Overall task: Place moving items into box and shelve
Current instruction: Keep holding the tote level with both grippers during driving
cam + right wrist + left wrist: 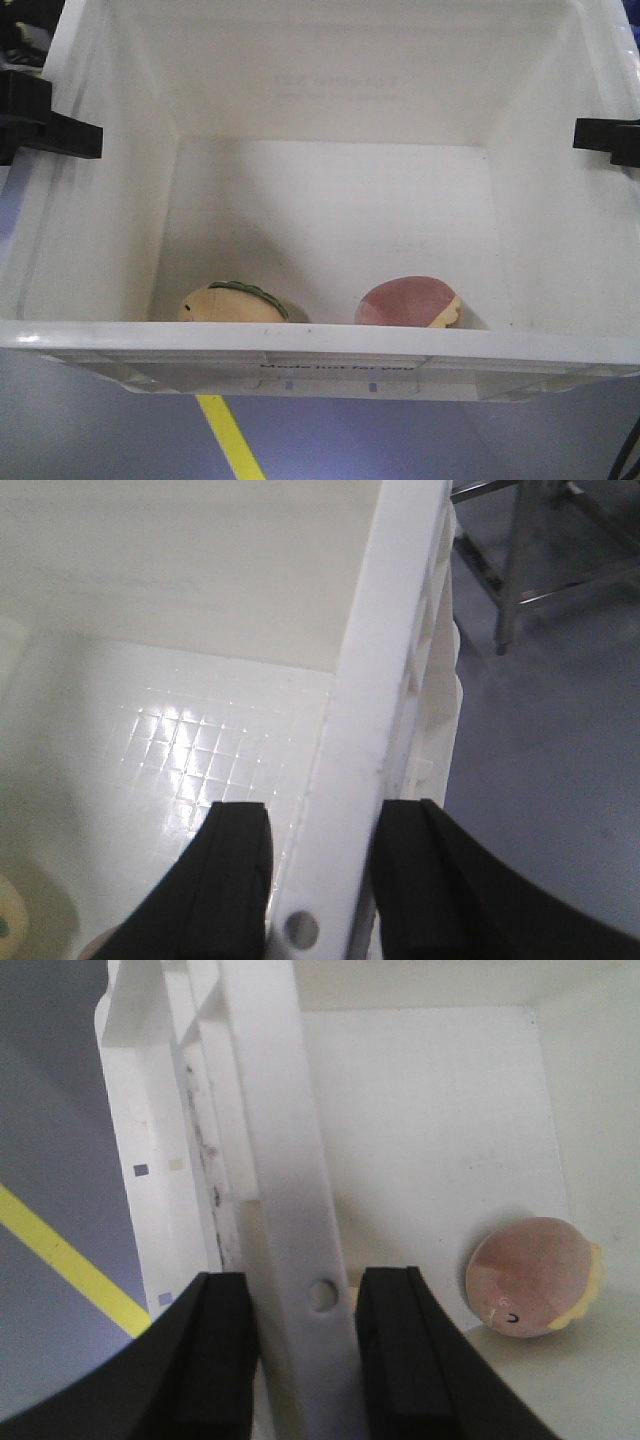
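The white box (300, 340) fills the front view, held off the blue-grey floor. Inside, by its near wall, lie the moving items: a pale yellow toy with a green ridge (232, 303) and a pinkish-red dome toy (408, 302). My left gripper (60, 135) is shut on the box's left rim (270, 1110), one black finger (215, 1350) on each side of it. My right gripper (605, 140) clamps the right rim (385, 630) the same way. The left wrist view shows the left gripper (305, 1300) and the pink toy (530, 1275). The right wrist view shows the right gripper (320, 845).
A yellow floor line (230, 435) runs under the box and shows beside the left rim (70, 1260). Metal frame legs (520, 560) stand on the floor beyond the box's right side.
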{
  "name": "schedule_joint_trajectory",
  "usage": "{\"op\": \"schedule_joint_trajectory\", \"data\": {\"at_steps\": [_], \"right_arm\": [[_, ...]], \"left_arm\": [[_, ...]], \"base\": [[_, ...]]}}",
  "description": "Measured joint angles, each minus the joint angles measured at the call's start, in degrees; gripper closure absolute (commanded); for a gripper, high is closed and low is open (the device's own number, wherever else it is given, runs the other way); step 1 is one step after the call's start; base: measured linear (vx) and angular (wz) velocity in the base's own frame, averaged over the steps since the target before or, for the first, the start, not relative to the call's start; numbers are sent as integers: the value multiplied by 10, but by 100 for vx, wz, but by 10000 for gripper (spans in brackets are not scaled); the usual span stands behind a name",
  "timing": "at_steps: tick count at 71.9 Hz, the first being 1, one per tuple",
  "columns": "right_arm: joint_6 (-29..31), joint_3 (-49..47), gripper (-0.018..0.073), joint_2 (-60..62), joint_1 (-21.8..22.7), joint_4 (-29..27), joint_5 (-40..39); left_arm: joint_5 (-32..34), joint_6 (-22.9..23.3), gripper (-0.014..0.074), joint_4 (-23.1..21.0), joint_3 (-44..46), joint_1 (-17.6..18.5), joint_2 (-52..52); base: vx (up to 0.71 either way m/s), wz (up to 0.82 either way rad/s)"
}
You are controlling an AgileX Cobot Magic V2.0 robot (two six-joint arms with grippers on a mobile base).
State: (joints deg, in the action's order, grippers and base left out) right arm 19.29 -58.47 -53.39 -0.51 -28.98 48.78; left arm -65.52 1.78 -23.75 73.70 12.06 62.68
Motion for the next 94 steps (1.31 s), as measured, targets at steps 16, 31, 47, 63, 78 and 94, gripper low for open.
{"op": "schedule_joint_trajectory", "data": {"at_steps": [16, 31, 47, 63, 78, 94], "right_arm": [[0, 0, 565, 0, 0, -1, 0], [0, 0, 565, 0, 0, -1, 0], [0, 0, 565, 0, 0, 0, 0], [0, 0, 565, 0, 0, -1, 0], [0, 0, 565, 0, 0, 0, 0], [0, 0, 565, 0, 0, 0, 0]], "left_arm": [[0, 0, 596, 0, 0, 0, 0], [0, 0, 596, 0, 0, 0, 0], [0, 0, 596, 0, 0, 0, 0], [0, 0, 596, 0, 0, 0, 0], [0, 0, 596, 0, 0, 0, 0], [0, 0, 596, -1, 0, 0, 0]], "base": [[36, -73], [36, -72], [35, -70], [34, -72], [33, -73], [31, -65]]}}
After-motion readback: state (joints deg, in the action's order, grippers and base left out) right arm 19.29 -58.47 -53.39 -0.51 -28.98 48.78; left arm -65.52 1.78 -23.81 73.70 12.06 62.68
